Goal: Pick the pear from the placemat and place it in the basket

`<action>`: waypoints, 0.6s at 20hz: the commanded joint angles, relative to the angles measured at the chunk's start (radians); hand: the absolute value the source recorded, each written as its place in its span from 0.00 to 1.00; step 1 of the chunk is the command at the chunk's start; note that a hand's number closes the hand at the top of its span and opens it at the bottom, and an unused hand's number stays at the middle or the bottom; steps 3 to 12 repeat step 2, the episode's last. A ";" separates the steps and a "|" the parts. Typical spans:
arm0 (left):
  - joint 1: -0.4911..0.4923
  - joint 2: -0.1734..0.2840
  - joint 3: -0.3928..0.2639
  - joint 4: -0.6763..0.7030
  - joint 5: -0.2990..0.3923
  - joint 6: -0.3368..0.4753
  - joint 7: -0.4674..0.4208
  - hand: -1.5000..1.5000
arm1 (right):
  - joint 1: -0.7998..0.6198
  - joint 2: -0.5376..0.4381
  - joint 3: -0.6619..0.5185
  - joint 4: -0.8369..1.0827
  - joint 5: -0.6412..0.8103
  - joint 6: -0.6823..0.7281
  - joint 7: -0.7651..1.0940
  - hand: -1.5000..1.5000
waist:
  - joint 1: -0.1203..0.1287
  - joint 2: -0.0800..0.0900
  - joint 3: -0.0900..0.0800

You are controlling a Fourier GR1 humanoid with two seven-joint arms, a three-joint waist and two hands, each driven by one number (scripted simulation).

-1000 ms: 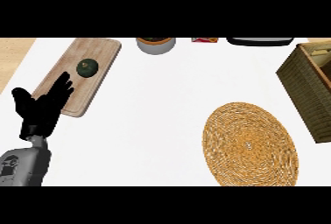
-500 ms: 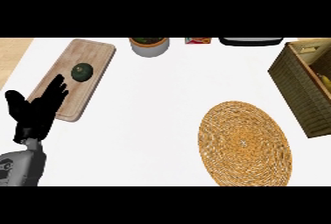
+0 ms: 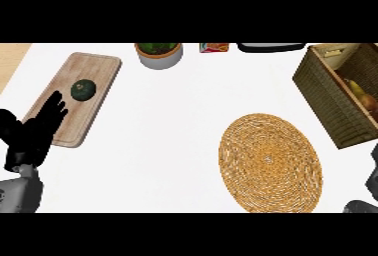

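Already pear (image 3: 359, 93) lay in wicker basket (image 3: 322, 89), long axis top-left to bottom-right; left hand (image 3: 31, 134) spread open, right hand (image 3: 371, 186) unclear

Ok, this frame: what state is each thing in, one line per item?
Placemat: flat on the counter, nothing on it.
Basket: open-topped at the right edge, pear inside.
Pear: lying in the basket.
Cutting board: flat, carrying a dark green round fruit.
Plant pot: upright.
Left hand: open, fingers straight, over the board's near end.
Right hand: barely visible at the corner.
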 commanded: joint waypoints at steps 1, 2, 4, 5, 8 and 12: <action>0.003 0.004 0.008 -0.005 0.001 0.006 0.010 0.50 | 0.107 0.088 0.038 -0.252 -0.074 0.206 -0.003 0.00 | -0.015 -0.003 0.000; 0.016 -0.006 0.002 -0.006 -0.008 0.017 0.010 0.50 | 0.148 0.125 0.050 -0.304 -0.084 0.213 -0.012 0.00 | -0.023 -0.007 0.000; 0.016 -0.006 0.002 -0.006 -0.008 0.017 0.010 0.50 | 0.148 0.125 0.050 -0.304 -0.084 0.213 -0.012 0.00 | -0.023 -0.007 0.000; 0.016 -0.006 0.002 -0.006 -0.008 0.017 0.010 0.50 | 0.148 0.125 0.050 -0.304 -0.084 0.213 -0.012 0.00 | -0.023 -0.007 0.000; 0.016 -0.006 0.002 -0.006 -0.008 0.017 0.010 0.50 | 0.148 0.125 0.050 -0.304 -0.084 0.213 -0.012 0.00 | -0.023 -0.007 0.000; 0.016 -0.006 0.002 -0.006 -0.008 0.017 0.010 0.50 | 0.148 0.125 0.050 -0.304 -0.084 0.213 -0.012 0.00 | -0.023 -0.007 0.000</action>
